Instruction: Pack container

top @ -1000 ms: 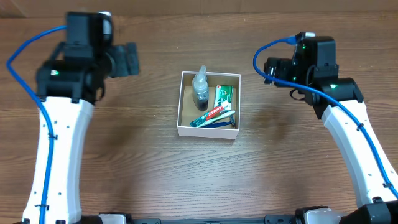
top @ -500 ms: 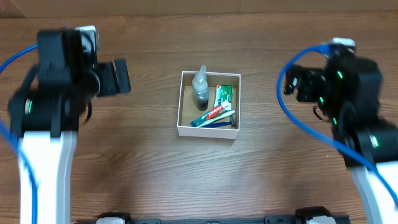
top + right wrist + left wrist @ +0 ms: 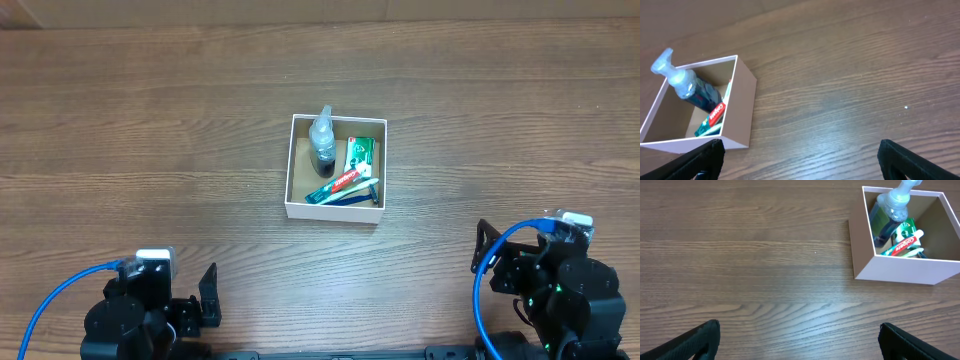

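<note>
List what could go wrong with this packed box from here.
1. The bottle stands upright with its nozzle poking above the rim of the container at the far wall. A nudge or lift may tip it out.
2. The toothpaste lies slanted on top of other items, and nothing covers the container, so it might slide out if carried.
3. The left tool and right tool are open and empty, well back. A careless re-approach could clip a wall.

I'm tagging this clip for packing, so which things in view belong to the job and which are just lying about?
Job: white-walled square cardboard container; inside it, clear spray bottle, red-and-white toothpaste tube, green packet.
Lying about: nothing seen; only the brown wooden table.
</note>
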Motion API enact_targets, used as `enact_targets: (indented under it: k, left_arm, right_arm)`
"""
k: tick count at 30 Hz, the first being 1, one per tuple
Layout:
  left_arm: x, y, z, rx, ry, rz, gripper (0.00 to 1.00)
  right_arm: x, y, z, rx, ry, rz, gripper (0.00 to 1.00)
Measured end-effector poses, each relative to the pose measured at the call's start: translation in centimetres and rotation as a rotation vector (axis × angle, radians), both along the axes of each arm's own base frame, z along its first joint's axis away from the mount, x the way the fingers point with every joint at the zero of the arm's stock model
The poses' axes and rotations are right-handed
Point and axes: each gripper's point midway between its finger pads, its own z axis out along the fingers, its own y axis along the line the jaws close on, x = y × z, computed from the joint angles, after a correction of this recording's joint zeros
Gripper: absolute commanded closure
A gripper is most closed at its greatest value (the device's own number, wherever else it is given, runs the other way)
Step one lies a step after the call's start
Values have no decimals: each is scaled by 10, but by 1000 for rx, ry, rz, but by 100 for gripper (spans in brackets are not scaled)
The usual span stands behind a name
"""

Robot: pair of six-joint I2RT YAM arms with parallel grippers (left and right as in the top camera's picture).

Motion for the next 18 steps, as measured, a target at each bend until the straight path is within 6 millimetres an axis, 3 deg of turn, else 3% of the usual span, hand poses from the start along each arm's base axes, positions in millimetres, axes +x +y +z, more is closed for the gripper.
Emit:
enact_targets:
  k: [7, 10, 12, 14, 15, 18]
  left_arm:
    - [0, 0, 0, 0, 0, 0, 0]
    - [0, 0, 0, 0, 0, 0, 0]
    - [0, 0, 0, 0, 0, 0, 0]
    - [0, 0, 0, 0, 0, 0, 0]
    - [0, 0, -1, 0, 2, 0, 0]
    - [0, 0, -1, 0, 3, 0, 0]
  right_arm:
    - [-5, -1, 1, -1, -10, 0, 0]
    - [-17, -1, 9, 15, -121, 4, 0]
    - [-17, 1, -1, 28, -195, 13, 0]
    - [-4, 7, -29, 42, -254, 41, 0]
    - [11, 17, -40, 37, -291, 102, 0]
    - [43, 32, -21, -46, -549, 205, 0]
